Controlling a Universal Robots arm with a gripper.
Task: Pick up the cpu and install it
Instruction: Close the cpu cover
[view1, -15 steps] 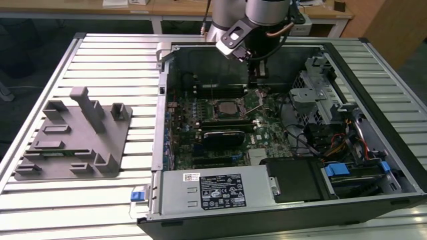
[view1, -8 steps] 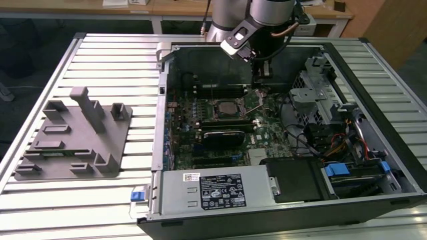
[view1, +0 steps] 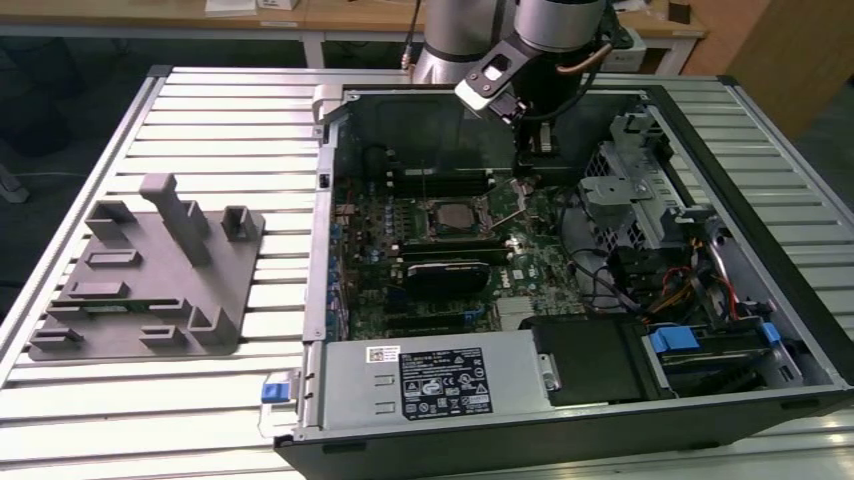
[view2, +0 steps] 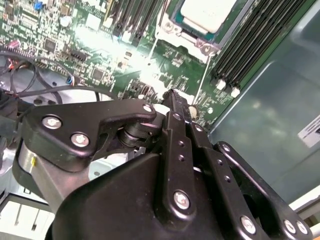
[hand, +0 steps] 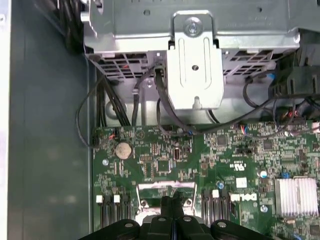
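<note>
The cpu (view2: 206, 12) lies flat in the motherboard socket (view1: 447, 218), its pale silver top facing up inside the metal frame. In the exterior view my gripper (view1: 521, 183) hangs inside the open computer case, just to the exterior view's right of the socket and a little behind it. Its black fingers (view2: 176, 107) are pressed together, and I see nothing between them. In both wrist views the fingertips (hand: 174, 202) hover low over the green board at the socket's edge. A thin metal socket lever (view2: 202, 82) runs from the frame toward the fingertips.
The grey plastic tray (view1: 147, 280) with upright posts stands on the slatted table at the exterior view's left. Inside the case are a drive cage (view1: 641, 190), loose black cables (view1: 607, 275), a power supply (view1: 427, 385), memory slots (view2: 250, 45) and a finned heat sink (hand: 295, 197).
</note>
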